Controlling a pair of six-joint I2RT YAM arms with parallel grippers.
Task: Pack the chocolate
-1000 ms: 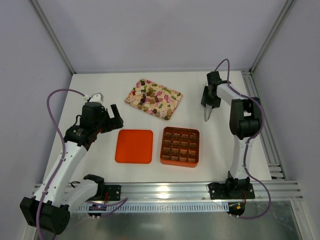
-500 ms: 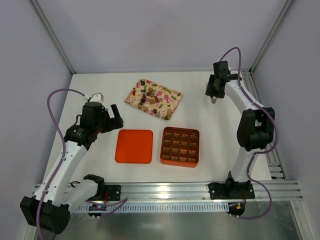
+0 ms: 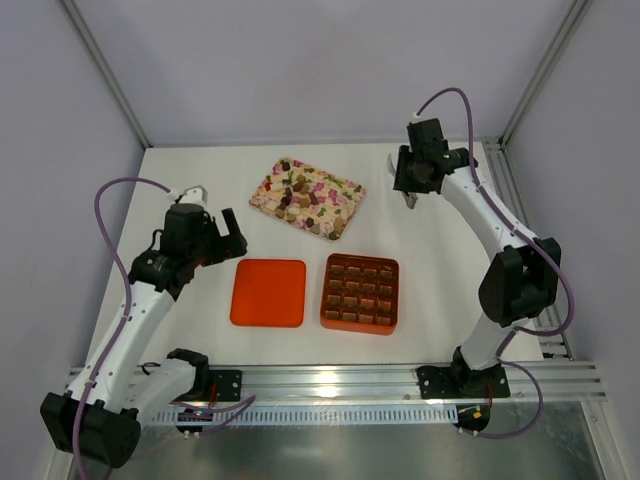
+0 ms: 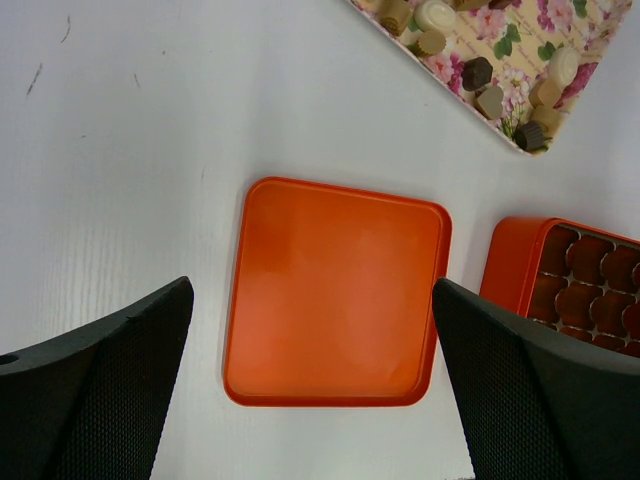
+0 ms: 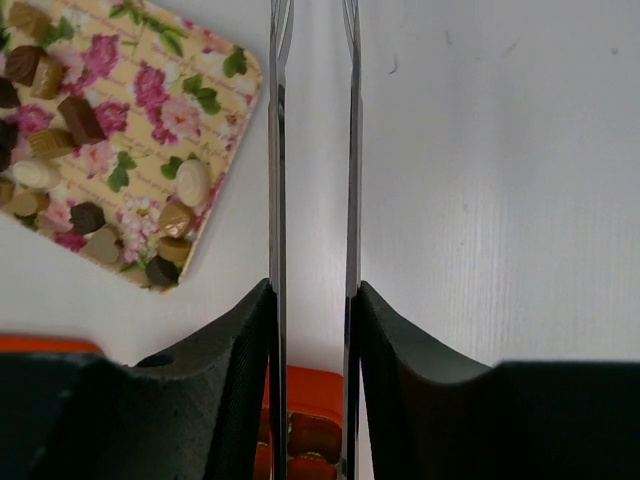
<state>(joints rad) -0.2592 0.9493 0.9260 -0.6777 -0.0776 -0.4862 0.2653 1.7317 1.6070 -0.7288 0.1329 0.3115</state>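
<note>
Loose chocolate (image 3: 300,197) in dark brown, mid brown and tan lies on the pink floral tray (image 3: 345,190) at the back; it also shows in the left wrist view (image 4: 478,72) and the right wrist view (image 5: 80,118). The orange box (image 3: 325,292) holds no chocolate pieces in its grid. My right gripper (image 3: 410,188) is shut on metal tweezers (image 5: 277,150), whose blades stand apart with nothing between them, just right of the tray. My left gripper (image 3: 232,235) hangs open and empty above the orange lid (image 4: 335,290).
The orange lid (image 3: 268,292) lies flat left of the box. The box corner shows in the left wrist view (image 4: 510,260) and between the tweezer blades (image 5: 300,385). Frame posts and walls enclose the white table; a rail runs along its right edge.
My right arm has risen from low over the table at the back right, shifting only slightly back and left, with the tweezers. The left arm has not moved.
</note>
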